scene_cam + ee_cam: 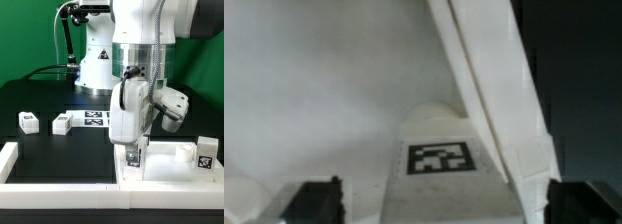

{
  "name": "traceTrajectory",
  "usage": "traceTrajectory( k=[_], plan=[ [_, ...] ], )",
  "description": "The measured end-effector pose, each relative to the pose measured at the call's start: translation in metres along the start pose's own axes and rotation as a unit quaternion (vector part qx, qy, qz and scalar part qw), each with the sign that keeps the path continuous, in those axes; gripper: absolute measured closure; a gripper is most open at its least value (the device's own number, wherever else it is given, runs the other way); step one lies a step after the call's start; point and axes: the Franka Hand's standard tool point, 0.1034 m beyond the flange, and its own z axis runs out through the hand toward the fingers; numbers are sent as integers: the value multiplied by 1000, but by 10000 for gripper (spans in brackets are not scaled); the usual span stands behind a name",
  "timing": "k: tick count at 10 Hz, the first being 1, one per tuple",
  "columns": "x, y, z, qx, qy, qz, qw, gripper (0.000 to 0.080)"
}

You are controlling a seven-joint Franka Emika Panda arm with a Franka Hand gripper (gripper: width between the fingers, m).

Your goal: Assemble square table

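- Your pincer (135, 150) is released. In the wrist view its two dark fingers (313, 203) stand wide, with a clear gap on each side of the piece between them.
- Between those fingers sits a white leg (441, 165) with a black-and-white tag facing the wrist camera. You can see that neither finger touches it.
- Directly under the pincer lies the square table top (168, 168), a white tray. Its raised rim (491, 100) runs just beside the leg.
- Near the pincer, toward the exterior view's right, a second leg (205, 155) stands upright at the top's corner with its tag facing the camera. You cannot tell whether it is seated in a socket.
- The black worktop (60, 150) spreads away from the pincer toward the exterior view's left.
- Behind the pincer and toward the exterior view's left, the marker board (92, 117) lies flat on the worktop.
- Just beyond that board from the pincer rests the nearer loose leg (62, 125), and the farther loose leg (28, 122) is well apart from the pincer.
- The low white border wall (50, 188) runs along the worktop's front edge in front of the pincer and turns back at the exterior view's left.
- Farthest behind the pincer stands the arm's white base (95, 60).
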Motion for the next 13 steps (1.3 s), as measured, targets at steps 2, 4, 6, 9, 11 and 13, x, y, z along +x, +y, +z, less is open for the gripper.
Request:
traceTrajectory(
  k=[2,4,6,9,11,13],
  plan=[
    [-8,1,-7,3,10,-139,990,159],
    [-13,-1,-33,3,0,-221,975,151],
    [-11,-2,-55,2,-9,-213,977,150],
    [-11,-1,-50,0,-7,-214,977,150],
    [-22,6,-53,2,-15,-148,989,150],
    [-50,40,-57,3,-22,-89,996,150]
  ],
)
